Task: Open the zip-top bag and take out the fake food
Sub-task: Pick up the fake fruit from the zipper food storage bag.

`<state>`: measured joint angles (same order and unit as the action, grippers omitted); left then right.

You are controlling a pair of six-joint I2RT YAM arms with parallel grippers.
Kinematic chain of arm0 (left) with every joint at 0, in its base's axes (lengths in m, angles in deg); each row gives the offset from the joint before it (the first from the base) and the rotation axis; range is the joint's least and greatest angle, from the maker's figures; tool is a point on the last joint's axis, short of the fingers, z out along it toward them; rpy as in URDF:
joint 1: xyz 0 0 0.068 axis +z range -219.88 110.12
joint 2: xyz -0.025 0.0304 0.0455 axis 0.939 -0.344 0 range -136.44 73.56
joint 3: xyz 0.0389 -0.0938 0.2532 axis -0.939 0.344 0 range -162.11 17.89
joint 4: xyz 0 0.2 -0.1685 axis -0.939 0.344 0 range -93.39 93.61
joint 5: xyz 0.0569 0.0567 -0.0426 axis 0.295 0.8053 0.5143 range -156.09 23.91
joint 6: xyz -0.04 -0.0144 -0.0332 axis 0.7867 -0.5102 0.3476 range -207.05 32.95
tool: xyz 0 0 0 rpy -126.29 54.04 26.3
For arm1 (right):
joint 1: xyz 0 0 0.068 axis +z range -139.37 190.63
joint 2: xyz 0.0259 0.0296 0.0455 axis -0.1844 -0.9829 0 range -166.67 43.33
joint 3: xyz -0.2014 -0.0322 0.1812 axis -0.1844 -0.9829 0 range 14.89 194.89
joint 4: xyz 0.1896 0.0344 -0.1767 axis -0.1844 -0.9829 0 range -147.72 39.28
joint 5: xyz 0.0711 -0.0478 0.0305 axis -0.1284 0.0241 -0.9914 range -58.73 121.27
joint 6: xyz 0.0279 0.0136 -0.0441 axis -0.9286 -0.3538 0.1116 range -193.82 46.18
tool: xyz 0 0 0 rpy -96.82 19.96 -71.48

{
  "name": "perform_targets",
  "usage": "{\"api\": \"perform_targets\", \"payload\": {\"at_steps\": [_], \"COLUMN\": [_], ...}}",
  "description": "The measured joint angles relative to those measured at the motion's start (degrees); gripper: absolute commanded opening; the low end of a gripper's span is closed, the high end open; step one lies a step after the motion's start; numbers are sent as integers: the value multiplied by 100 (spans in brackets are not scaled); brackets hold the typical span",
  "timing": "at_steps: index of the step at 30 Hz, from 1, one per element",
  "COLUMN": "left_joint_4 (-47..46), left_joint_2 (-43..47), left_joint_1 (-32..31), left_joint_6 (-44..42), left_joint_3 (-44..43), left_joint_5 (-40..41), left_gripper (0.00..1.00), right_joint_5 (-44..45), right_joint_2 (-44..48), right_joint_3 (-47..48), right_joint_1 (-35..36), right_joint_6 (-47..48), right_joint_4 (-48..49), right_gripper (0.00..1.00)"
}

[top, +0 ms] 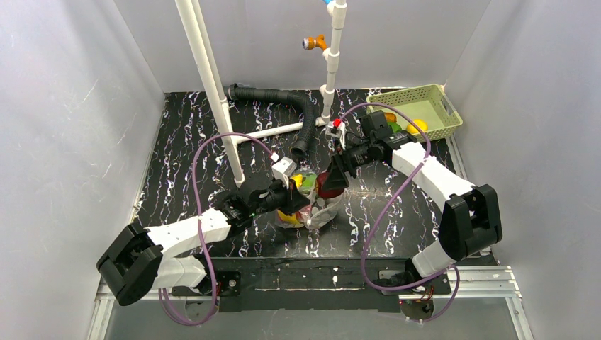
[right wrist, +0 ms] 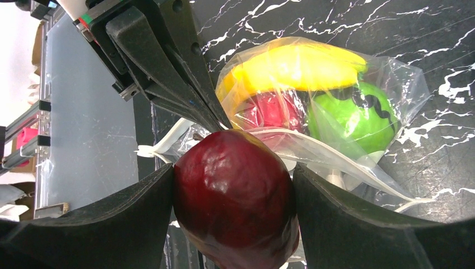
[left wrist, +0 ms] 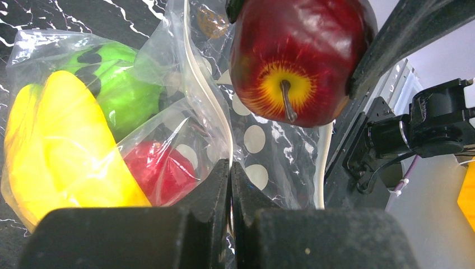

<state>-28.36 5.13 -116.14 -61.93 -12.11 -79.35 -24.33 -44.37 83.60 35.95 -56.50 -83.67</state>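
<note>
Right end effector (right wrist: 232,193) clamps the apple (left wrist: 297,56) outside the opened zip-top bag (right wrist: 392,84); left end effector (left wrist: 231,168) is closed on its rim. Banana (left wrist: 61,140), green pepper (left wrist: 123,89) and red piece (left wrist: 159,168) are not yet out.

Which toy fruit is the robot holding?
The dark red apple, clamped in the right gripper; the yellow banana, green fruit and red piece lie inside the zip-top bag.

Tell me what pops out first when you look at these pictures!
The big shiny dark red apple, squeezed in the right gripper by the mouth of the spotted plastic bag in the middle of the table. Next, the yellow banana and green ball inside that bag, whose edge the left gripper pinches. In the far right corner sits a pale green basket.
</note>
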Motion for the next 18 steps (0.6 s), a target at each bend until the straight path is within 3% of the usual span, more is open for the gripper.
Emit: {"api": "perform_targets", "payload": {"at_steps": [18], "left_joint_4": [107], "left_joint_2": [0], "left_joint_1": [2], "left_joint_6": [0], "left_joint_3": [-94], "left_joint_5": [2], "left_gripper": [0], "right_joint_5": [-210], "right_joint_2": [0], "right_joint_3": [306], "right_joint_1": [-463], "right_joint_6": [-131], "right_joint_4": [-35], "right_gripper": [13]}}
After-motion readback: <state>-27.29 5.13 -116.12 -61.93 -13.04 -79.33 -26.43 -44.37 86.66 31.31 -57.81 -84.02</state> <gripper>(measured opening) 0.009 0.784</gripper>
